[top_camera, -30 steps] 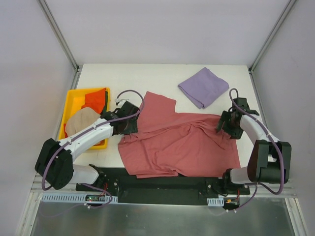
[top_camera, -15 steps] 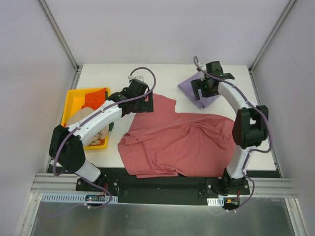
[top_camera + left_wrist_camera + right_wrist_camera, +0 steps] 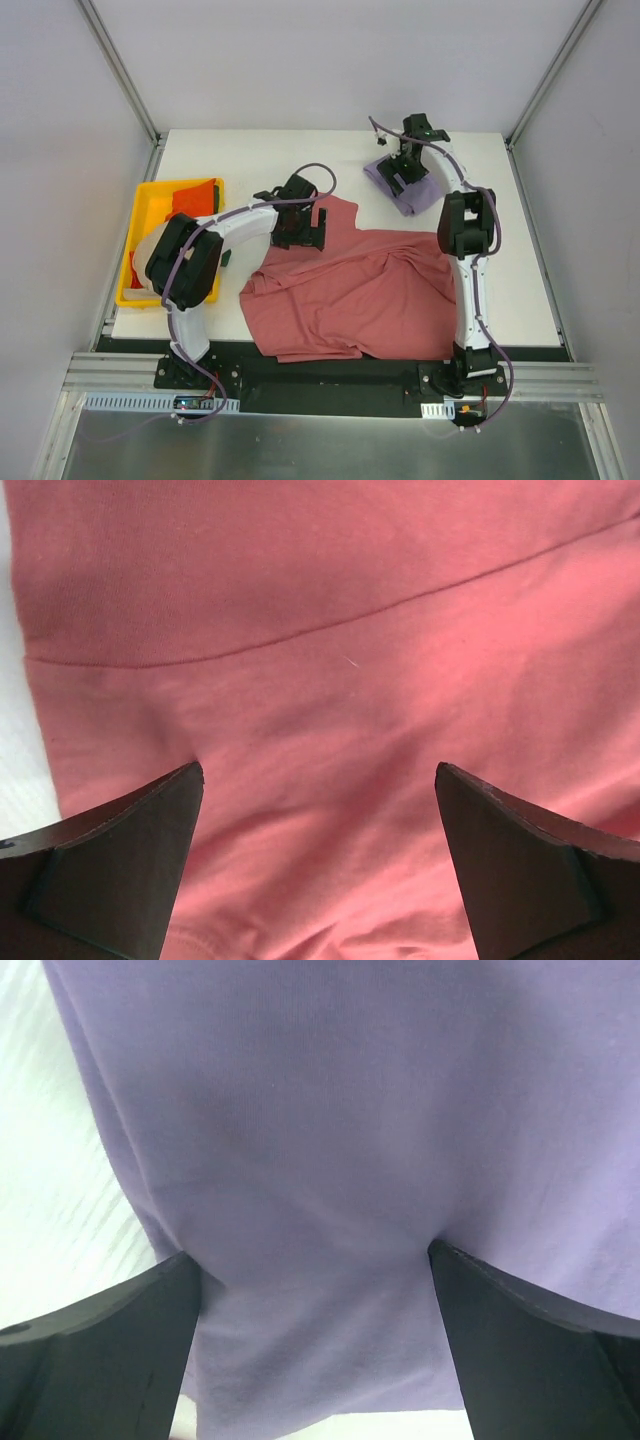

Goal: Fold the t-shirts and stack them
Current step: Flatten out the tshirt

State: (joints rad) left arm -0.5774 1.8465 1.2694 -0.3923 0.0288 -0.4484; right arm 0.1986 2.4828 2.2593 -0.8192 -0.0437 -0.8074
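The dusty red t-shirt point(image 3: 370, 290) lies spread and rumpled in the middle of the table. My left gripper point(image 3: 301, 226) is open over its upper left part. In the left wrist view both fingertips point(image 3: 170, 810) rest on the red cloth point(image 3: 320, 660), with nothing held between the jaws point(image 3: 320, 780). The folded lavender t-shirt point(image 3: 412, 197) lies at the back right. My right gripper point(image 3: 400, 170) is open on it. In the right wrist view the fingertips point(image 3: 460, 1280) dent the lavender cloth point(image 3: 320, 1110) on either side of the gripper's middle point(image 3: 315, 1260).
A yellow bin point(image 3: 128, 272) stands at the left edge. It holds an orange shirt point(image 3: 195, 202) and a beige shirt point(image 3: 148, 252), and a sliver of dark green point(image 3: 228, 258) shows beside my left arm. Grey walls enclose the table.
My left gripper swung from beside the bin onto the red shirt's upper left. My right gripper left the red shirt's right edge and moved back onto the lavender shirt.
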